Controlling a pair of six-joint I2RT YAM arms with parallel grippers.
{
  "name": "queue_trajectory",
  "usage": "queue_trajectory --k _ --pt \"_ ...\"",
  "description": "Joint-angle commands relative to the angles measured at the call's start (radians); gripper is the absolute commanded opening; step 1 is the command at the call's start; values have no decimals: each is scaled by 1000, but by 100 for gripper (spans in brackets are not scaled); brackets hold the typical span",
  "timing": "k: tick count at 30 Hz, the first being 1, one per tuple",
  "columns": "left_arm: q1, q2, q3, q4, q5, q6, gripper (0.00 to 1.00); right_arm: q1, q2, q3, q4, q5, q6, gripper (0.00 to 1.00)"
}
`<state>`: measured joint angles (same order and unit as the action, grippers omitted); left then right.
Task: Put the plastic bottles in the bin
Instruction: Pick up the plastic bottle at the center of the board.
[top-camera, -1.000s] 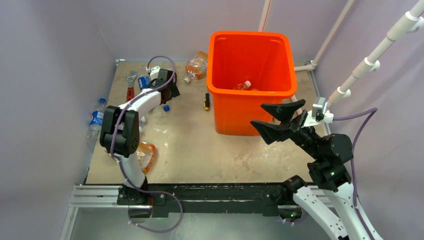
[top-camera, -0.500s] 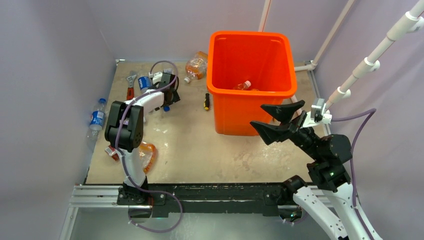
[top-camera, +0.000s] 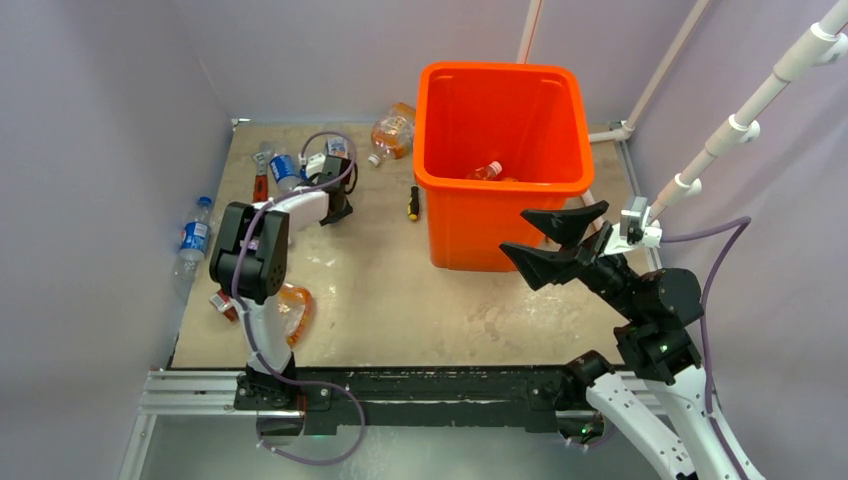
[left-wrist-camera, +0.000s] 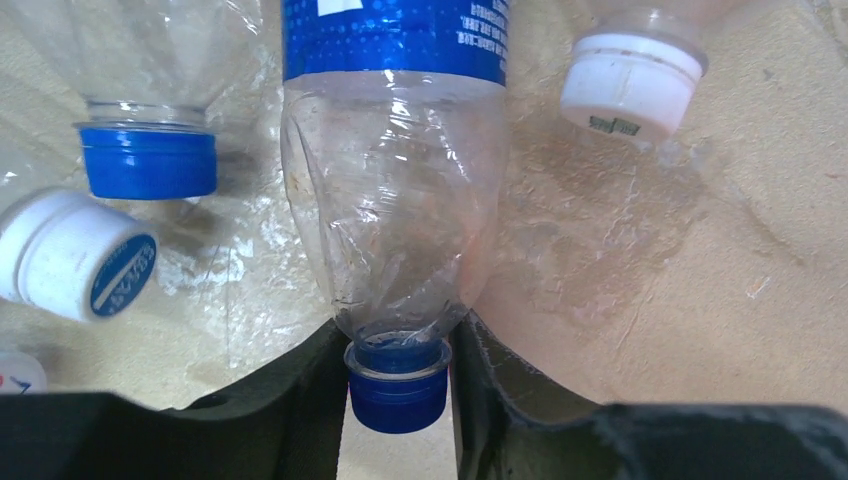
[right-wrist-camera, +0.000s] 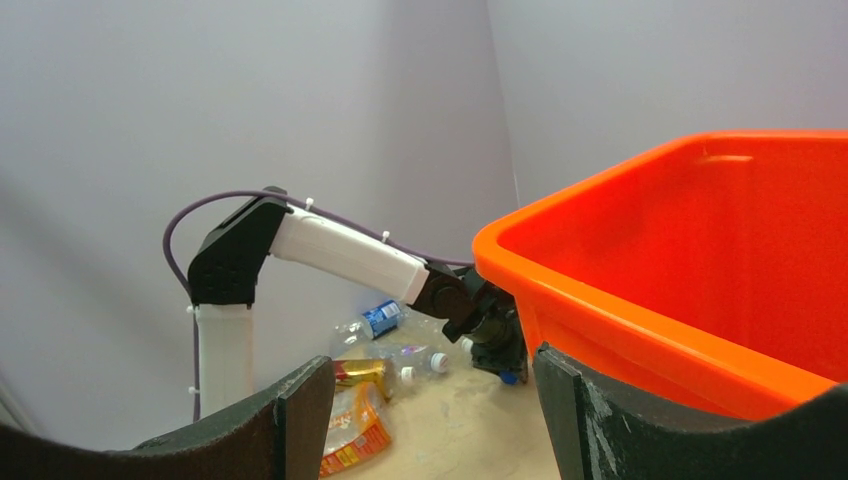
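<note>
The jaws of the left gripper (left-wrist-camera: 398, 335) have closed in on the neck of a clear crushed plastic bottle with a blue label and blue cap (left-wrist-camera: 395, 220). One black finger (left-wrist-camera: 300, 400) presses each side of the cap. The bottle lies flat on the pale, scuffed tabletop (left-wrist-camera: 700, 280), with its body stretching straight away from the jaws.

To the left of the jaws lies a second clear bottle with a blue cap (left-wrist-camera: 148, 160). Nearer on that side is a white cap with a blue printed top (left-wrist-camera: 75, 255). Ahead of the jaws and to the right is the neck of a bottle with a plain white cap (left-wrist-camera: 630, 85).

The jaws of the right gripper (top-camera: 515, 232) stand wide apart with nothing between them, raised above the table. The large bright orange square plastic bin (top-camera: 500, 215) stands just beyond them and slightly to their right, its rounded rim (right-wrist-camera: 600, 300) close in front of the right finger. Inside the bin lies a small clear bottle with a white cap (top-camera: 486, 171). Through the gap between these jaws, the left arm (right-wrist-camera: 340, 255) shows well apart across the table.

Seen from above, the bin is well to the right of the left gripper (top-camera: 335, 205). A black-handled screwdriver (top-camera: 412, 203) lies between the two. A clear bottle with an orange label (top-camera: 392, 130) lies beyond that gripper, just beside the bin's left wall. A red-handled metal wrench (top-camera: 261, 180) lies to its left. Farther left, a clear bottle with a blue label (top-camera: 193, 238) lies at the table's edge. A crushed orange-labelled bottle (top-camera: 292, 308) sits back by the left arm's base.
</note>
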<state>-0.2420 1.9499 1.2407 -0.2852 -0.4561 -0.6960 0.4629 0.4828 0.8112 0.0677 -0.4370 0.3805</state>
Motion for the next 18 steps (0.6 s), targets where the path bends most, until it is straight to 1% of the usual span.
queue_trajectory --k 1,4,6,8,10,12,16,18 --pt "7 -87 -26 -6 2 4 31 3 -4 17 9 12 -12 77" --pt "7 -176 -53 -4 -11 17 21 3 -4 24 11 11 -7 77" --pt "7 -261 -84 4 -10 28 15 3 -1 30 19 9 -1 77" --pt "5 -362 -104 -8 3 40 7 3 7 41 27 2 4 77" --pt "-3 -478 -115 -13 36 60 2 3 16 52 37 -8 9 77" --pt "-20 -583 -110 -14 90 81 0 3 23 55 55 -16 18 77" --pt "-98 -726 -56 -55 223 122 0 3 41 61 81 -31 31 77" --pt "-151 -807 -76 4 315 145 0 3 55 65 101 -45 47 77"
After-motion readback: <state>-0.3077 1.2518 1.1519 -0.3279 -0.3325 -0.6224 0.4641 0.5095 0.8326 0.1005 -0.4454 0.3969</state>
